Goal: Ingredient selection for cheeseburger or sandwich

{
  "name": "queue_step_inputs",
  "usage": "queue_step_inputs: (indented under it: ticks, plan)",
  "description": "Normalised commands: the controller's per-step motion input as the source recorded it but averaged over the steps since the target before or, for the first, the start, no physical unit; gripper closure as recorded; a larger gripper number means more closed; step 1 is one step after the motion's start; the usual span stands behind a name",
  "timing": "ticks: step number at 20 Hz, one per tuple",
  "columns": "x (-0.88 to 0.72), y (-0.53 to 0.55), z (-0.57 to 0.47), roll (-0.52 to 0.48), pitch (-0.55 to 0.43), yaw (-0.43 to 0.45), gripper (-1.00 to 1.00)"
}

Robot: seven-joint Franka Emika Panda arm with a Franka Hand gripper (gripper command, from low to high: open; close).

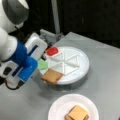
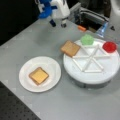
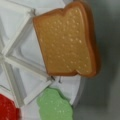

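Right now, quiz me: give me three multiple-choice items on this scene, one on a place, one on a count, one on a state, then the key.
1. Where does the toast square outside the stack lie?
A. On the sectioned tray's rim, overhanging its edge
B. On the paper plate
C. On the bare table

2. How many food pieces sit on the tray?
A. One
B. Three
C. Five

3. What is the state of the gripper?
A. Clamped on the green leaf
C. Resting on the paper plate
B. Holding nothing, its fingers above the table near the tray

Key:
1 A, in both front views the toast juts past the tray's edge.
2 B, toast, green leaf and red disc are there.
3 B, in a front view nothing is between the fingers; the sandwich stack sits untouched on the paper plate.
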Motion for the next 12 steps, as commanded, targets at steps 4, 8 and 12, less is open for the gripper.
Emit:
queue_step_inputs:
  ticks: [4, 8, 12]
  plan:
    - [0.35, -0.42, -0.08, 0.57, 0.062, 0.286, -1.0]
    - [0.29, -0.38, -0.19, 0.513, 0.017, 0.322, -1.0]
    - [0.28, -0.31, -0.27, 0.437, -0.041, 0.34, -1.0]
